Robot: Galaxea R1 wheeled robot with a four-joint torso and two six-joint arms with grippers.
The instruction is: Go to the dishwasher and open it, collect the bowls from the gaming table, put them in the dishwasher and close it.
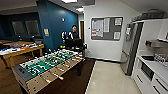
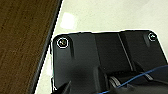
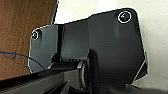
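Note:
The gaming table, white-topped with yellow edging and strewn with colourful boxes, stands at the far left of the head view. From here I cannot make out any bowls on it. The kitchen run is on the right, with white cabinets and a dark-fronted unit under the counter; I cannot tell whether that unit is the dishwasher. Both wrist views look down past the robot's dark plate at the seam between brown floor and pale floor.
A table-football table with a green field fills the near left. Behind it stands a person with a control rig. A steel fridge stands right of a notice board. Pale floor runs between the football table and the cabinets.

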